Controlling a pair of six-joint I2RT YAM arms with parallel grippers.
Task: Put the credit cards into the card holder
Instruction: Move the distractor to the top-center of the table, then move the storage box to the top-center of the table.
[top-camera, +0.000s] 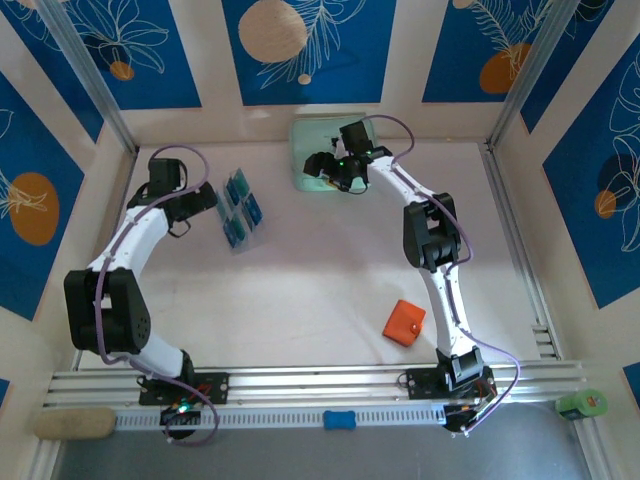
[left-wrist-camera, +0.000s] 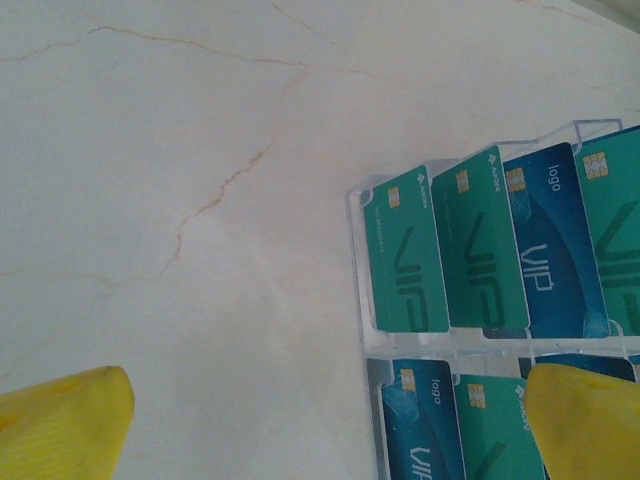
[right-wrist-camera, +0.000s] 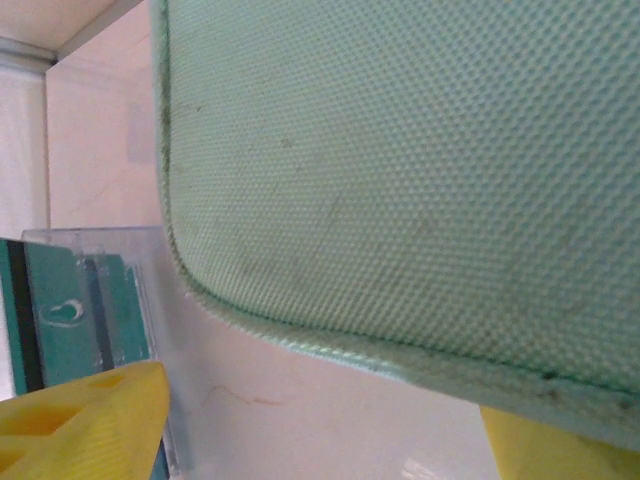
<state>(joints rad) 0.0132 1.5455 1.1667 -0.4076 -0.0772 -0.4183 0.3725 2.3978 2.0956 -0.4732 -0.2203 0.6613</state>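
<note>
Plainly, the right pincer (right-wrist-camera: 320, 432) stands spread over the mint-green zip case (right-wrist-camera: 400, 150). The left pincer (left-wrist-camera: 320, 430), open, hovers by the clear rack (left-wrist-camera: 361, 300). The orange card holder (top-camera: 404, 322) lies well apart. Racked credit cards (left-wrist-camera: 480, 250) look thin, stiff and slick: pinch an exposed edge.

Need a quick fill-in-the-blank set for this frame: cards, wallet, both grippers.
1. The cards stand in a clear ____.
2. The right gripper is at the green ____.
3. The wallet lies nearest the ____ arm's base.
4. The left gripper is ____.
Missing words: rack; case; right; open.
</note>
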